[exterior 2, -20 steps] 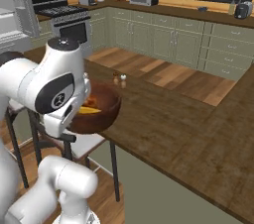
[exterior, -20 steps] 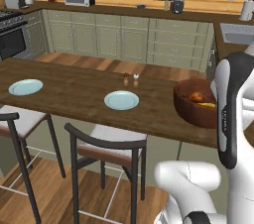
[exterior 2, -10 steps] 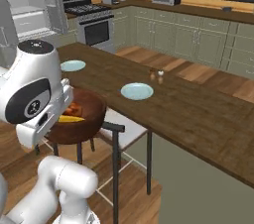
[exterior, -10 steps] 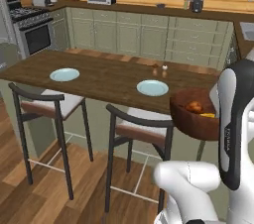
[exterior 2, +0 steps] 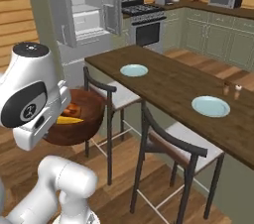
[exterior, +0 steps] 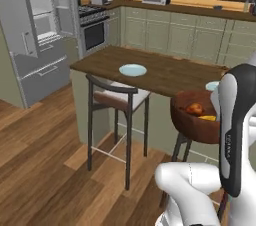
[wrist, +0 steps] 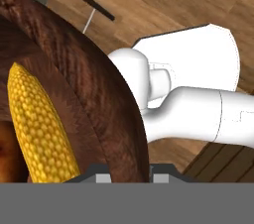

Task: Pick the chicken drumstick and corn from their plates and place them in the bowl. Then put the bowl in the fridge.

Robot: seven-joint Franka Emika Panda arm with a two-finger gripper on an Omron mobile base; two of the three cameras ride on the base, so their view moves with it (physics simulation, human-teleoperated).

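The gripper (wrist: 125,172) was clamped on the rim of the bowl (exterior: 192,120), held in the air off the counter edge (exterior: 150,90) above open wood floor. Corn (wrist: 39,124) and chicken drumstick (exterior: 194,108) lay inside; 2 plates (exterior 2: 134,70) sat on the counter, and the fridge (exterior: 42,30) stood open, well apart.

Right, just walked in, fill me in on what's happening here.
The robot is carrying the bowl off the counter, its jaws clamped on the rim. The corn and the chicken drumstick already lie inside it. Both plates sit bare on the wooden counter. The fridge stands open across the room, beyond the bar stools, and the bowl is not in it yet.
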